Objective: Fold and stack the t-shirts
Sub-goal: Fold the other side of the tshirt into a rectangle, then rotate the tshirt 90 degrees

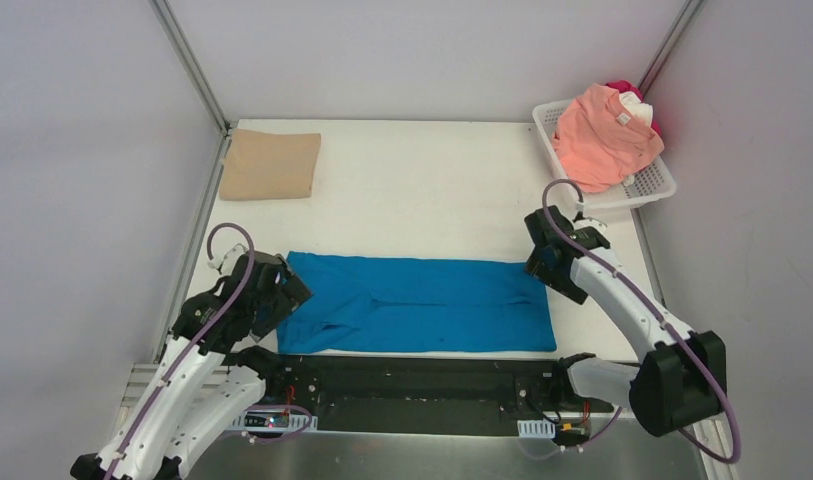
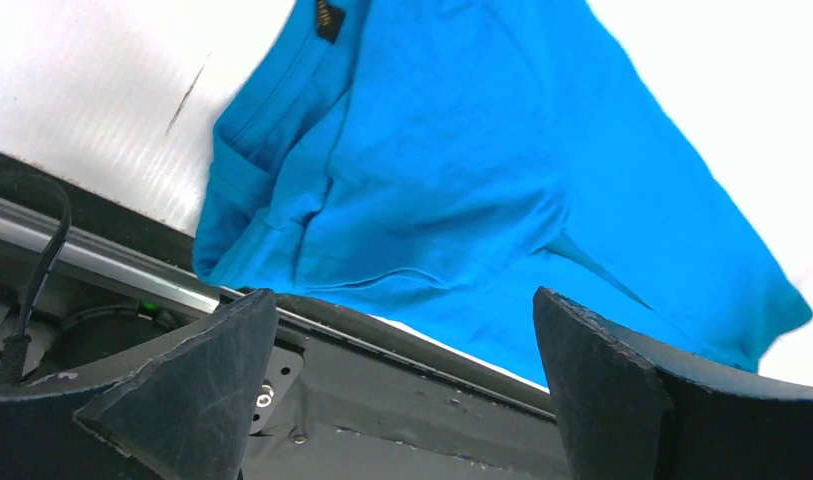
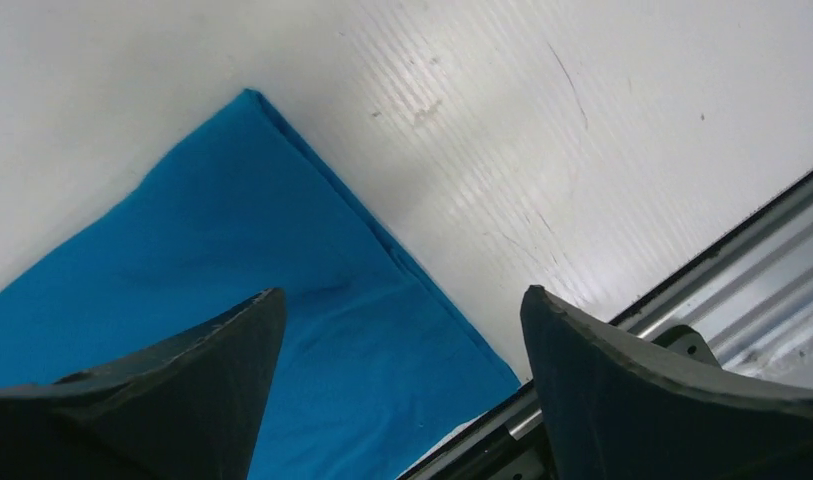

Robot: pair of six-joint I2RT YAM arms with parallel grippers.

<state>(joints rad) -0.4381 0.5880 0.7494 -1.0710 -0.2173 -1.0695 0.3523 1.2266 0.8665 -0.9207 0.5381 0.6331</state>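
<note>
Blue t-shirt (image 1: 419, 315) lies in a long folded band along the near edge of the table (image 1: 432, 190). Left gripper (image 1: 288, 296) is at its left end, fingers spread wide, holding nothing. Right gripper (image 1: 544, 262) is at the right end, also spread and empty. Tan t-shirt (image 1: 270, 164) sits folded in the far-left corner. Far right, the white basket (image 1: 650, 186) carries a heaped salmon-pink t-shirt (image 1: 602, 138).
</note>
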